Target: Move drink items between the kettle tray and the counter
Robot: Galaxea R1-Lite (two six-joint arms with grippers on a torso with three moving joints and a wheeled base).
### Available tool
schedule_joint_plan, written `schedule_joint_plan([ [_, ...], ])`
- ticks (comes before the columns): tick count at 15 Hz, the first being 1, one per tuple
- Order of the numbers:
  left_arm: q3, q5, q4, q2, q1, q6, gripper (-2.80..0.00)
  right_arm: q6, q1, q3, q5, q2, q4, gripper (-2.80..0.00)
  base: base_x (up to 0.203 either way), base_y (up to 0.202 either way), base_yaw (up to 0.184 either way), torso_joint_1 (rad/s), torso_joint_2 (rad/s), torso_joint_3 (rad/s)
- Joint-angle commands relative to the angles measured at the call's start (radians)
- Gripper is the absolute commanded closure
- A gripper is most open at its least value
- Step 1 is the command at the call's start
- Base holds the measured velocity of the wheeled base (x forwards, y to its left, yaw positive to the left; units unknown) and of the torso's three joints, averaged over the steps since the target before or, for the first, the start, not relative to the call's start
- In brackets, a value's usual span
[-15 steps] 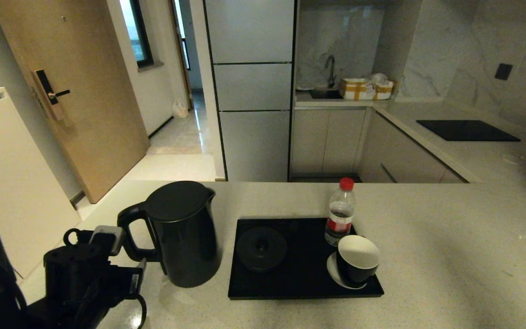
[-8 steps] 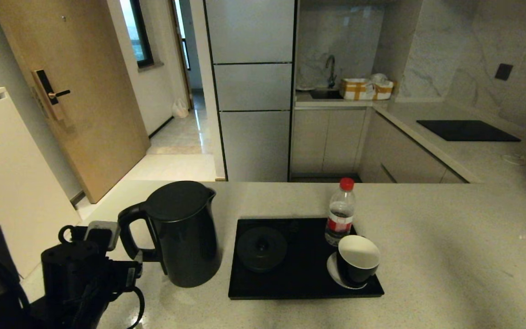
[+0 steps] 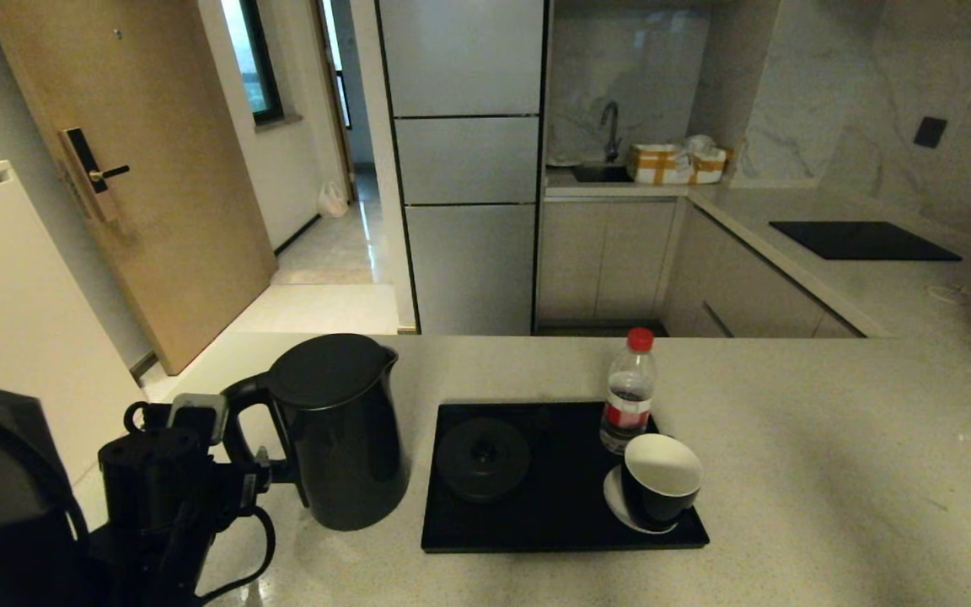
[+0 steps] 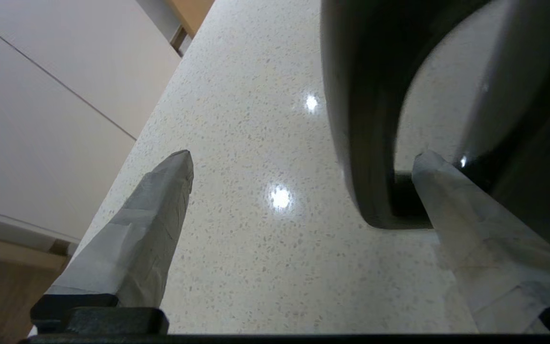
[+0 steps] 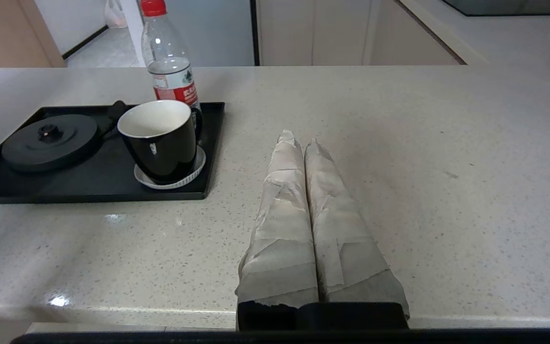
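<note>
The tall black kettle (image 3: 338, 430) stands on the beige counter (image 3: 789, 472), just left of the black kettle tray (image 3: 565, 514). Its round base (image 3: 484, 459) on the tray is bare. The red-capped bottle (image 3: 627, 392) and the black cup (image 3: 661, 480) stand at the tray's right end. My left gripper (image 3: 241, 455) is open at the kettle's loop handle (image 4: 365, 119); the handle lies between its fingers, close to the one finger (image 4: 451, 215) that reaches into the loop, with no contact visible. My right gripper (image 5: 299, 138) is shut and empty, low over the counter right of the tray.
The cup sits on a small white saucer (image 3: 614, 502). The counter's left edge (image 3: 165, 396) is close behind the left arm, with a white cabinet (image 3: 13, 320) beyond. A black cooktop panel (image 3: 863, 240) lies on the far right worktop.
My left gripper has shifted right, closer in on the kettle's handle. The kettle, bottle and cup have not moved.
</note>
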Motion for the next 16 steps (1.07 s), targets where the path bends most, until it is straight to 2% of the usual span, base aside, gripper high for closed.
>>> schedule_joint_plan([
  [1,-0.021,0.003,-0.037,0.074,0.018,0.0,-2.8,0.001,0.0,0.0,0.0,0.0,0.0,0.0,0.0,0.0,0.0,0.0,0.0,0.0],
  [3,-0.047,0.005,-0.068,0.158,0.037,-0.001,-2.8,0.001,0.0,0.0,0.0,0.0,0.0,0.0,0.0,0.0,0.0,0.0,0.0,0.0],
  [8,-0.056,0.0,-0.071,0.165,0.045,0.004,-2.8,-0.001,0.0,0.0,0.0,0.0,0.0,0.0,0.0,0.0,0.0,0.0,0.0,0.0],
  [11,-0.187,-0.025,-0.071,0.215,0.099,0.043,-2.8,-0.001,0.0,0.0,0.0,0.0,0.0,0.0,0.0,0.0,0.0,0.0,0.0,0.0],
  [15,-0.226,-0.034,-0.071,0.216,0.1,0.072,-2.8,-0.001,0.0,0.0,0.0,0.0,0.0,0.0,0.0,0.0,0.0,0.0,0.0,0.0],
  [16,-0.258,-0.036,-0.071,0.212,0.1,0.103,-2.8,-0.001,0.0,0.0,0.0,0.0,0.0,0.0,0.0,0.0,0.0,0.0,0.0,0.0],
])
